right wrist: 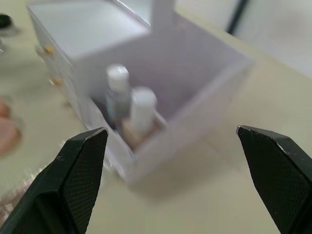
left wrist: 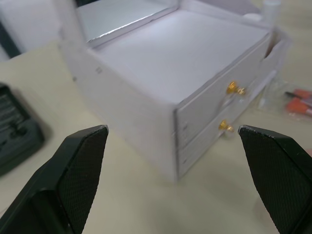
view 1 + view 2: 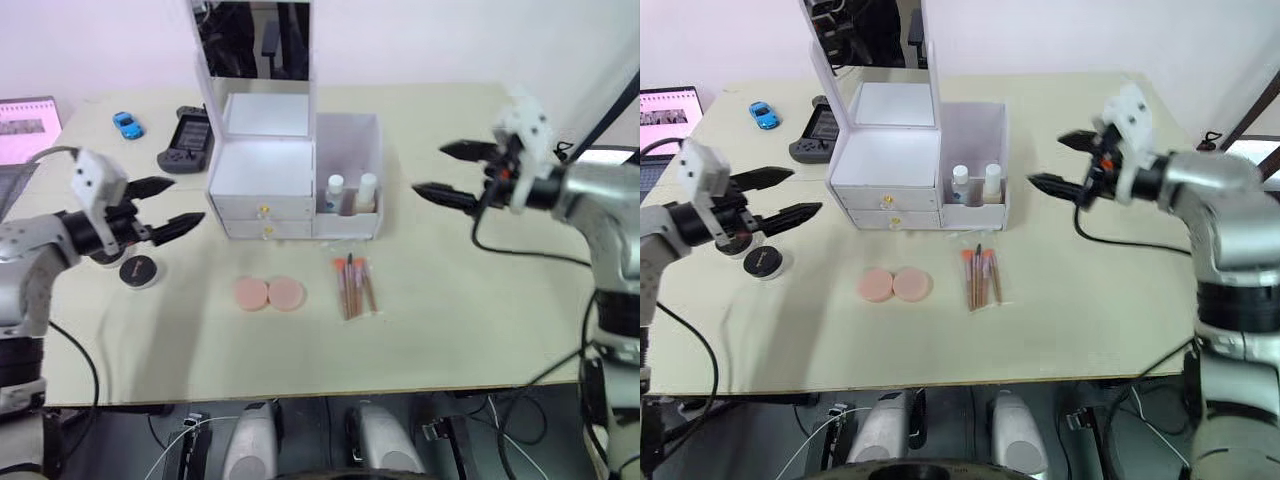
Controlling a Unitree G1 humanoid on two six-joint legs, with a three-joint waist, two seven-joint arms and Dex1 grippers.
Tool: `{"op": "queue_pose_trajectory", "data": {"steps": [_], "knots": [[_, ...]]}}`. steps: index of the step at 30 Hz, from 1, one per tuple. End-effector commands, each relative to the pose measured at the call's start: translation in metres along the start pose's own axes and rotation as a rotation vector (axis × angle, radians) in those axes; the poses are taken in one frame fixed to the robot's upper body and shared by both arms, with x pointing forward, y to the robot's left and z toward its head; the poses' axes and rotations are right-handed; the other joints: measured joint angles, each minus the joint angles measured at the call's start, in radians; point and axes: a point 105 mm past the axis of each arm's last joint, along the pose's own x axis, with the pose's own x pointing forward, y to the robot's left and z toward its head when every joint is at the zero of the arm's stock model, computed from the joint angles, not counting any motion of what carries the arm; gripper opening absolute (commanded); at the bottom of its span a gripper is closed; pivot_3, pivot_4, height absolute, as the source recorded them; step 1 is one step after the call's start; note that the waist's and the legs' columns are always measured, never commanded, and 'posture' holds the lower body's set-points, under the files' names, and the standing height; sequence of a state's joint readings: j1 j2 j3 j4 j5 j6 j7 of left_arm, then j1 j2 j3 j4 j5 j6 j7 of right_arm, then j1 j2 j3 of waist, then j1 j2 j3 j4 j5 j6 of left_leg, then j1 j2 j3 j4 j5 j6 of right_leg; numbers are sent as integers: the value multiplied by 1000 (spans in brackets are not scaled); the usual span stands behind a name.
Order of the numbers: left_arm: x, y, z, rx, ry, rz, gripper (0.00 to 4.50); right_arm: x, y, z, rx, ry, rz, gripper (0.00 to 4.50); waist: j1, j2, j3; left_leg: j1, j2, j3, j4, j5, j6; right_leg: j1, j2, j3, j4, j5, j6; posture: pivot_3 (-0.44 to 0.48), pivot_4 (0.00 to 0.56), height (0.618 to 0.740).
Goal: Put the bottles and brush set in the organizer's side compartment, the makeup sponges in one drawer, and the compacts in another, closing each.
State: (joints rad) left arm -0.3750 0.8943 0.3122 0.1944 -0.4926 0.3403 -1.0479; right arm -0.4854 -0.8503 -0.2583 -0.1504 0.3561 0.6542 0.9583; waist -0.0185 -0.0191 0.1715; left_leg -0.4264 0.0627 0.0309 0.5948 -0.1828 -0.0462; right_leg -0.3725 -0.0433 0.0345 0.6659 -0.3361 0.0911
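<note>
The white organizer (image 3: 262,165) stands at the table's middle back with its mirror lid upright and both gold-knobbed drawers (image 2: 233,89) shut. Two white-capped bottles (image 3: 350,193) stand in its side compartment (image 3: 352,140). In front lie two peach makeup sponges (image 3: 269,293) and the brush set (image 3: 354,285) in a clear pouch. Two black compacts rest just below my left gripper (image 3: 165,208), which is open and empty, left of the organizer. My right gripper (image 3: 448,172) hovers open and empty to the right of the side compartment.
A black game controller (image 3: 187,139) and a small blue toy car (image 3: 127,124) lie at the back left. A laptop (image 3: 25,130) sits at the far left edge. Cables hang off the table's right and left sides.
</note>
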Motion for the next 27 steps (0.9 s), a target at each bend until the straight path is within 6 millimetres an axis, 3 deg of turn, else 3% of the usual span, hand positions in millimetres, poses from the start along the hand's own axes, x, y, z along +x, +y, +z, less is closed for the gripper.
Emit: {"op": "queue_pose_trajectory", "data": {"steps": [1,5,8,11,14,19,21,24,27], "knots": [[-34,33,-2,-21,-16,142,4500,-44,-10,-4,-53,-40,-164,4472,3,0,0,0,0,0,0,0,0,0,0,0,0,0,0,0,150,740],[-65,55,-22,-77,-1,275,4500,-79,5,-44,24,48,-242,4472,3,-1,0,0,0,0,0,0,0,0,-1,0,0,0,0,0,150,740],[-90,71,-42,-70,50,402,4500,-101,1,-73,95,163,-359,4472,-1,-1,-1,1,0,1,0,0,0,2,-1,0,0,0,0,0,150,740],[-110,85,-52,-75,53,527,4500,-112,2,-86,112,218,-417,4472,-2,-2,-1,3,1,4,1,0,0,2,-1,5,0,0,-1,0,150,740],[-111,80,-61,-56,87,503,4500,-115,4,-92,133,230,-423,4472,0,-5,-3,4,2,5,1,0,-1,2,-2,6,-1,-2,-4,0,150,740],[-106,82,-54,-57,52,502,4500,-112,2,-90,134,220,-418,4472,5,-5,-3,3,3,7,1,0,-1,1,-3,7,-1,-2,-4,0,150,740],[-100,78,-48,-46,35,465,4500,-107,3,-79,162,165,-393,4472,3,-5,-3,3,3,7,1,0,-1,1,-3,7,-1,-2,-4,0,150,740],[-86,63,-36,-46,15,355,4500,-100,3,-57,185,77,-342,4472,1,-5,-3,3,4,7,1,0,-1,1,-3,7,-1,-1,-4,0,150,740],[-58,35,-12,-41,-23,175,4500,-84,16,-40,152,59,-223,4472,1,-5,-3,3,4,7,0,0,-1,1,-3,8,-1,0,-2,0,150,740]]}}
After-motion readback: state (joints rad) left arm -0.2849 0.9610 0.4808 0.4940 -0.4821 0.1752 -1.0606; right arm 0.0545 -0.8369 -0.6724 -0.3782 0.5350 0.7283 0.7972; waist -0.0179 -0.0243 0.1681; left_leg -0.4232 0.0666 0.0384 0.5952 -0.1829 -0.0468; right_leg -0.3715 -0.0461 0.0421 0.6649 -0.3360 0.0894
